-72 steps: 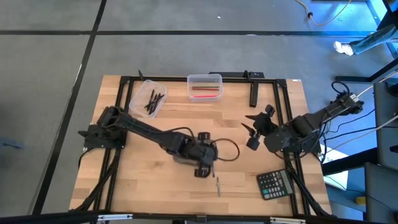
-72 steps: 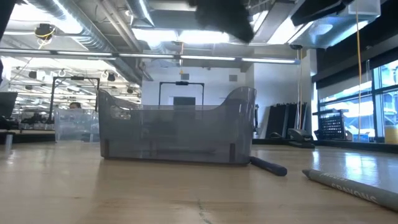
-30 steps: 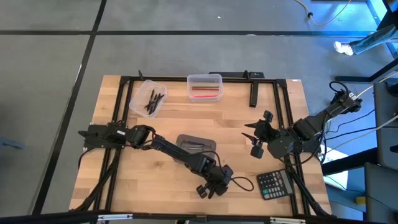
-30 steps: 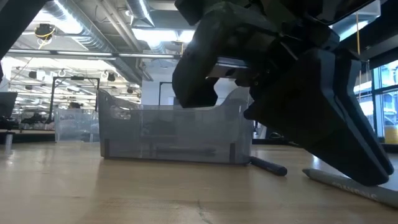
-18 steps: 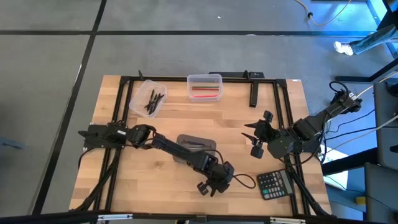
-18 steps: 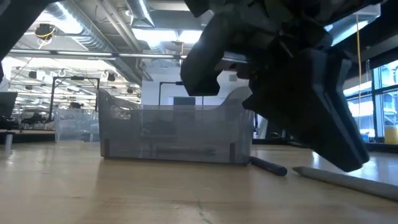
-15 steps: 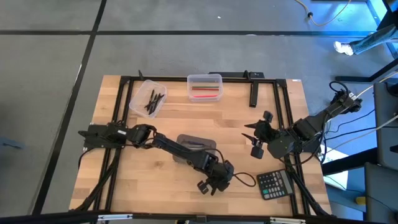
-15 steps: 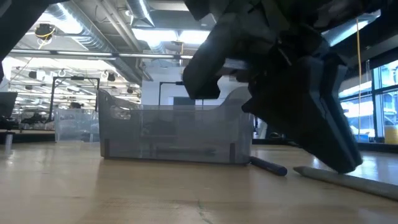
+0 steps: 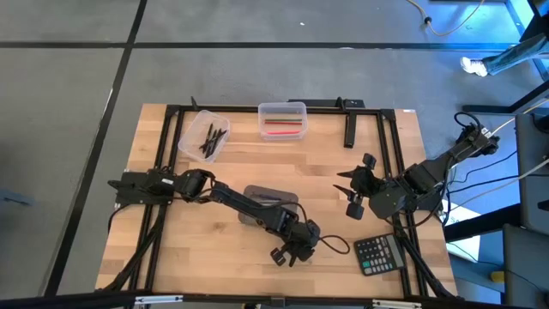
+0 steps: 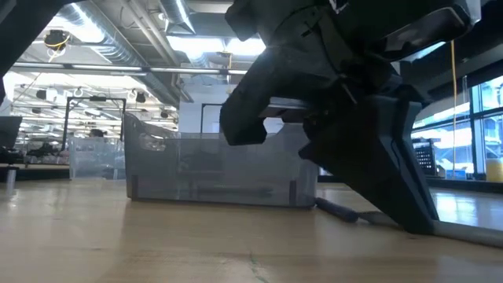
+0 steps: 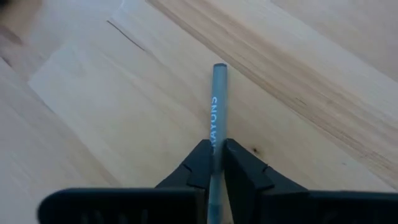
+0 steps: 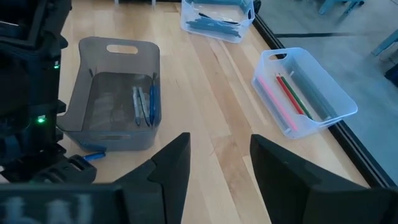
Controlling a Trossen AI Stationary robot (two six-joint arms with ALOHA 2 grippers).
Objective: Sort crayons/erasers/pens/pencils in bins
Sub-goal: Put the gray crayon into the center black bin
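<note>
Left tool [image 11: 216, 163] was pinched shut on a grey crayon [image 11: 216, 109] lying flat on the wooden surface [image 9: 206, 249], near its front edge, the stick pointing straight out past the fingertips. Right tool [image 12: 214, 162], fingers partly open and holding nothing, hung over the right side. Behind the left tool sat the smoky grey bin [image 12: 115, 93]; two clear bins [image 9: 208, 133] [image 9: 282, 119] stood along the back edge. A calculator [image 9: 379, 254] lay at the front right corner.
</note>
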